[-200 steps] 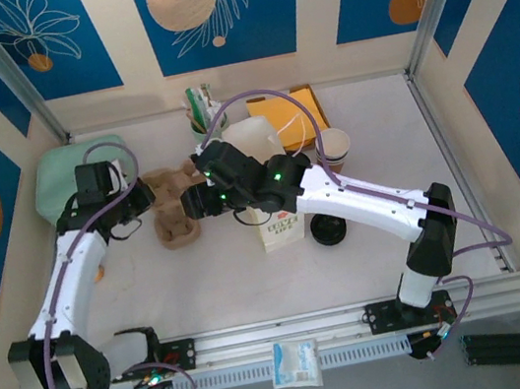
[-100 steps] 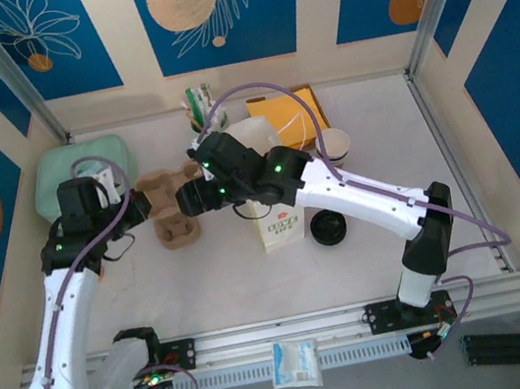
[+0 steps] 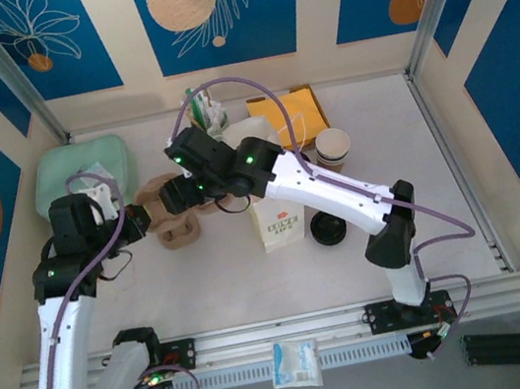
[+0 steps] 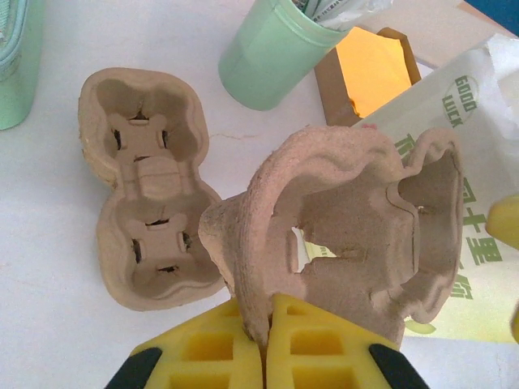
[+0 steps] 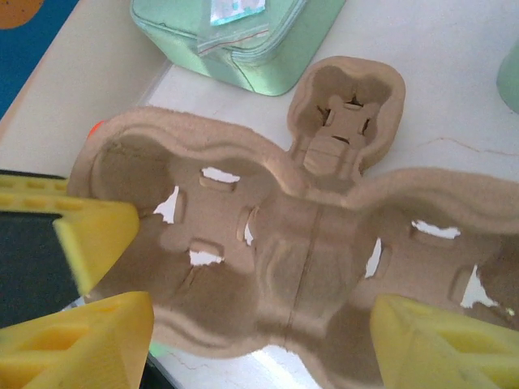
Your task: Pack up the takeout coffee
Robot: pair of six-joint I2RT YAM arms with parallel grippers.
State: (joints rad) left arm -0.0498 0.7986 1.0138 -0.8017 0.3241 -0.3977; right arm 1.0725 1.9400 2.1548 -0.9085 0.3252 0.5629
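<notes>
The takeout coffee [image 3: 334, 147], a short stack of nested white-and-brown paper cups, stands at the back right of the table, away from both grippers. My left gripper [image 3: 138, 220] [image 4: 263, 312] is shut on the rim of a brown pulp cup carrier [image 4: 349, 219] [image 5: 300, 251] and holds it tilted above the table. My right gripper [image 3: 169, 198] [image 5: 259, 340] is open, its yellow fingers [image 5: 438, 340] standing on either side of that carrier's middle. A second carrier [image 4: 150, 186] [image 3: 182, 233] lies flat on the table below.
A white printed paper bag [image 3: 279, 216] stands just right of the carriers, with black lids [image 3: 328, 228] beside it. A green cup of sachets [image 4: 276, 49] and an orange envelope [image 4: 373, 69] sit behind. A pale green lidded container [image 3: 82, 174] is at the left.
The right gripper's jaws have widened around the carrier and its arm has shifted left. The left arm has drawn back toward the near left, still gripping the carrier.
</notes>
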